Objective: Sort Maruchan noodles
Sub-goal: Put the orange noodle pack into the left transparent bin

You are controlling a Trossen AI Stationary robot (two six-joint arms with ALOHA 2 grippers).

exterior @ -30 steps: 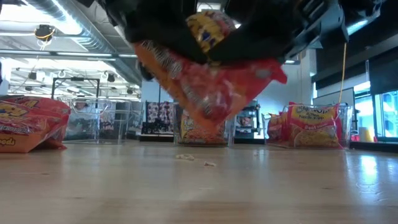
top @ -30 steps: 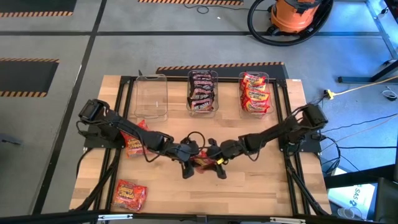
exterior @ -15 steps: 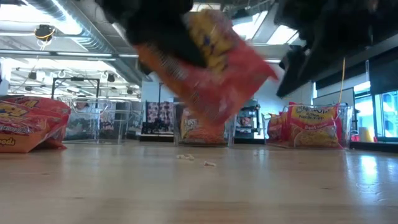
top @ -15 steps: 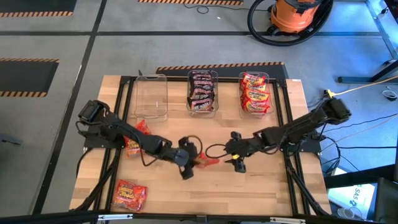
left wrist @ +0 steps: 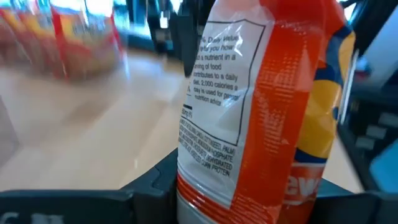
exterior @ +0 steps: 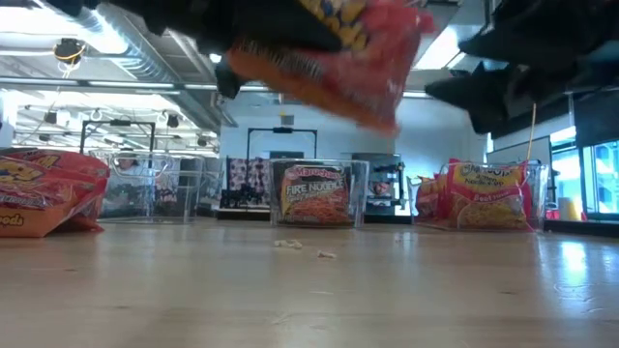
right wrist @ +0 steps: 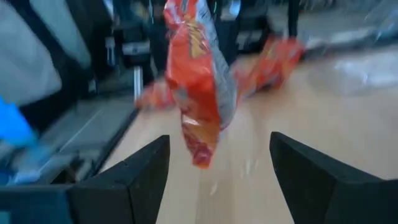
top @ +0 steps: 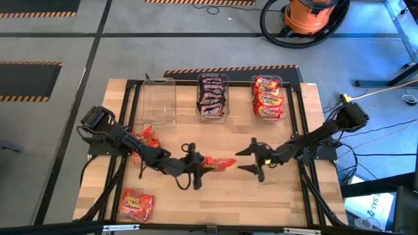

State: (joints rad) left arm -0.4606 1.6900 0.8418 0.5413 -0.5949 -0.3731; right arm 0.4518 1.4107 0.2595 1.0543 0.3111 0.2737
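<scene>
The wooden table (top: 274, 196) carries a black frame, and along its far edge stand three clear bins side by side. The left bin (top: 159, 101) looks empty, the middle bin (top: 213, 96) holds dark maroon packets, and the right bin (top: 268, 98) holds orange-red packets with yellow. In the low view, the packet in the middle bin (exterior: 316, 193) shows the words "Fire Noodle", and the packets in the right bin (exterior: 488, 196) stand upright behind the clear wall.

The left arm reaches from the left side of the table towards the middle. The left gripper (top: 204, 164) is clamped on one edge of a red packet (top: 221, 162), which sticks out from the fingers towards the right arm and is lifted clear above the table. In the left wrist view this held packet (left wrist: 261, 106) stands between the two dark fingers, with its printed back side and orange front edge visible. In the low view it (exterior: 334, 53) hangs high over the board, tilted.

The right gripper (top: 247, 160) is near the held packet but apart from it, with its fingers spread wide and nothing between them. In the right wrist view the packet (right wrist: 198, 81) hangs beyond the two open fingers, not touching them.

Two more packets lie on the table: one red packet (top: 145, 142) beside the left arm, partly under it, and one orange-red packet (top: 136, 204) near the front left corner. Some small crumbs (exterior: 302, 248) lie on the board.
</scene>
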